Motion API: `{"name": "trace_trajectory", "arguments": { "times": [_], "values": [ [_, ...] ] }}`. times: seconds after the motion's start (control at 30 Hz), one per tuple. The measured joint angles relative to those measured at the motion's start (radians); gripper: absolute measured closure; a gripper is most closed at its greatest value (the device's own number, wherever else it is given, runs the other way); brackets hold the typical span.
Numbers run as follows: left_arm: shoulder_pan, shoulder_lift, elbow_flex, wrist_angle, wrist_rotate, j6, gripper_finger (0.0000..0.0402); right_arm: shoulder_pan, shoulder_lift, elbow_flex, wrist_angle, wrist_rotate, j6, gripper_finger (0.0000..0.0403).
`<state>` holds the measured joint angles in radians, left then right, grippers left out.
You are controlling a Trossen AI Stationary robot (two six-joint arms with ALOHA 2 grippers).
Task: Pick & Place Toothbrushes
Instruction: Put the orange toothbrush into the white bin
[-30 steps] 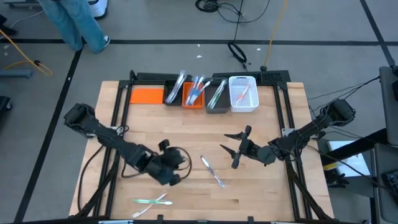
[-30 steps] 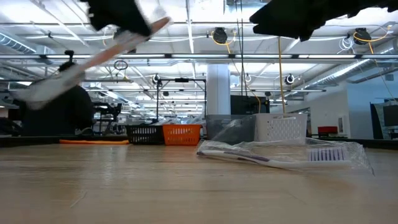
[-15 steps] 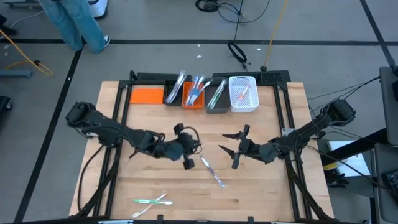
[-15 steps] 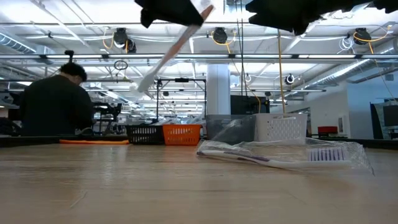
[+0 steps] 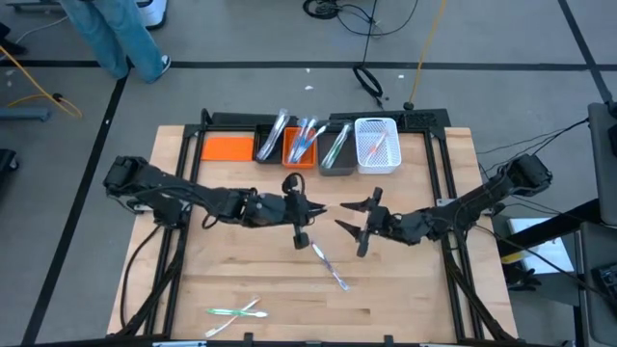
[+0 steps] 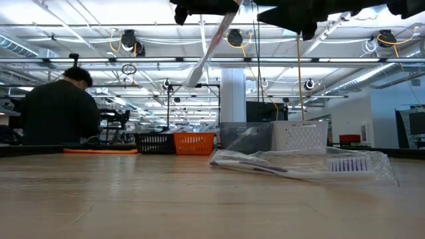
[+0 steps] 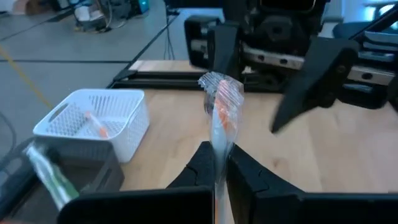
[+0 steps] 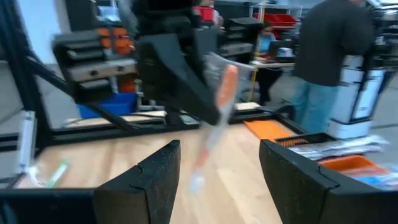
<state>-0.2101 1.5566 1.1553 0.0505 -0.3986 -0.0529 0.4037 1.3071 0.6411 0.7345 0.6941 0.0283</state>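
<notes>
My left gripper [image 5: 297,210] hangs over the middle of the table, shut on a clear-wrapped toothbrush [image 5: 300,234] with an orange accent [image 7: 221,106]. In the low view this toothbrush [image 6: 211,48] slants down from the gripper. My right gripper [image 5: 362,224] stands open just to its right, facing it, with nothing between its fingers [image 8: 155,177]. Another wrapped toothbrush [image 5: 328,266] lies flat on the table below them. Two more toothbrushes [image 5: 236,311] lie near the front edge. My left gripper pinches the wrapped toothbrush between its two fingers [image 7: 202,163], partway along its length. The orange-marked end [image 7: 219,93] sticks out past the fingertips. The toothbrush is lifted clear of the table and tilted, its free end [image 6: 194,81] hanging lower.
Along the far edge stand an orange flat piece [image 5: 227,147], a black bin [image 5: 270,145], an orange bin [image 5: 301,148], a grey bin [image 5: 335,150] and a white basket [image 5: 377,145], several holding toothbrushes. A person [image 6: 60,109] is in the room beyond.
My left gripper has swung from the near left toward the table's middle and far side, rising a little and rolling. The toothbrush has gone with it, clear of the table, and now hangs steeper. My right gripper has stayed open.
</notes>
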Motion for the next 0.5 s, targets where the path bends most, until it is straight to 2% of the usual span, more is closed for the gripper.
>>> {"name": "trace_trajectory", "arguments": {
  "times": [0.1,0.27,0.4,0.5],
  "values": [
    [0.017,0.000,0.000,0.014,0.034,0.004,0.0389,-0.024,0.000,0.000,0.023,-0.068,0.012,0.0191],
    [0.028,0.000,0.000,0.035,0.071,0.007,0.0395,-0.071,0.000,0.000,0.080,-0.074,0.010,0.0192],
    [0.027,0.000,0.000,0.040,0.084,0.006,0.0389,-0.111,0.000,0.000,0.113,-0.149,0.010,0.0203],
    [0.027,0.000,0.000,0.049,0.084,0.007,0.0385,-0.133,0.000,0.000,0.150,-0.245,0.013,0.0219]
  ]
}}
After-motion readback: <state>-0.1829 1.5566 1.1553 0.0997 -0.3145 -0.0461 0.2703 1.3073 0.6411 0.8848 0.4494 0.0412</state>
